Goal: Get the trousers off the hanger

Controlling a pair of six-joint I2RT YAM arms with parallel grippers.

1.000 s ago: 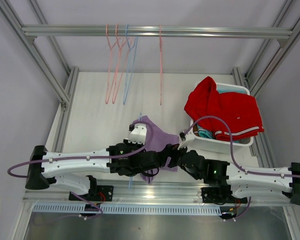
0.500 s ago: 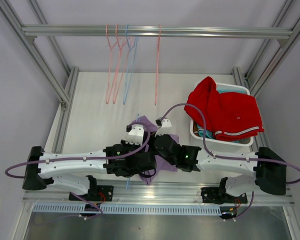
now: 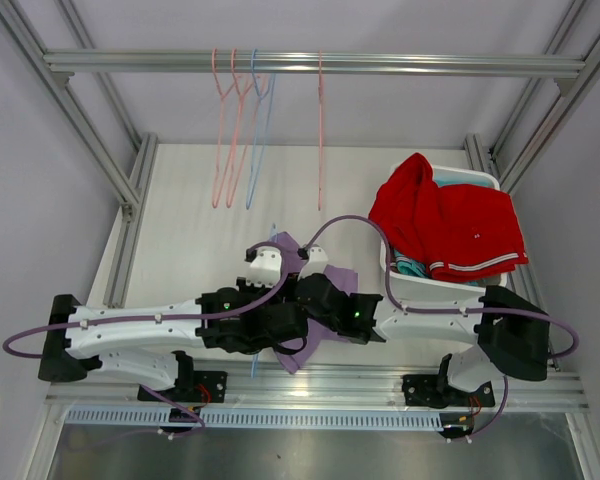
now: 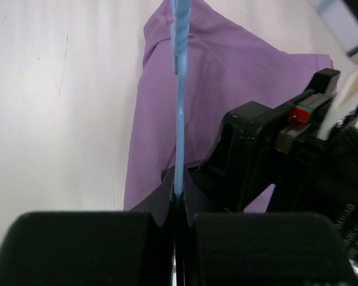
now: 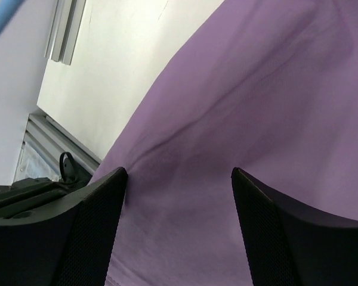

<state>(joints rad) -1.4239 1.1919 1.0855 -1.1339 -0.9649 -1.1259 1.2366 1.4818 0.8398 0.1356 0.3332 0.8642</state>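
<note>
Right gripper [image 5: 178, 179]: spread wide, nothing held, lavender trousers [image 5: 256, 89] directly beneath, mid-near on table [image 3: 180, 230]. Left gripper [image 4: 178, 217]: clamped on blue hanger [image 4: 180, 119], long axis near-to-far. Nearer to cloth: right.

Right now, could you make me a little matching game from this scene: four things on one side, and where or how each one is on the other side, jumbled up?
Things:
1. lavender trousers
2. red trousers
3. left gripper
4. right gripper

Places or states:
A. open, facing purple cloth
B. draped over the white basket
C. shut on the blue hanger
D. near the front, where both grippers meet

Pairs: 1-D, 2-B, 3-C, 4-A.
</note>
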